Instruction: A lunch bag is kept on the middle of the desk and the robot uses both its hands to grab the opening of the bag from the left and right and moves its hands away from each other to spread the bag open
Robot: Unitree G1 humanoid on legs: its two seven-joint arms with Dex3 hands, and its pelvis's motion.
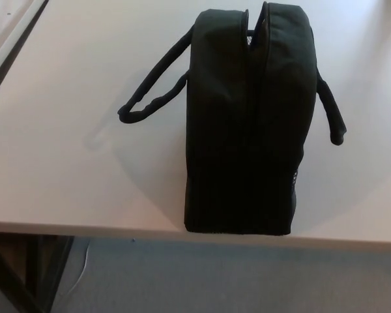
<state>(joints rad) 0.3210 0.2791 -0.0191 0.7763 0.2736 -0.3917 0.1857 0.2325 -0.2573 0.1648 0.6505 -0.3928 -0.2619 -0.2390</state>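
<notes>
A black lunch bag [247,117] stands upright on the white desk [72,156], reaching to the desk's near edge. Its top opening [255,39] runs front to back as a narrow slit, pressed almost together, with a small gap at the far end. One black handle [153,98] loops out to the left in the air above the desk. The other handle [331,114] hangs down on the right side. Neither of my hands shows in the head view.
The desk's front edge [85,229] runs across the lower part of the picture, with grey floor [215,280] below it. A dark desk leg [26,274] shows at the lower left. A second pale surface [6,26] lies at the far left corner.
</notes>
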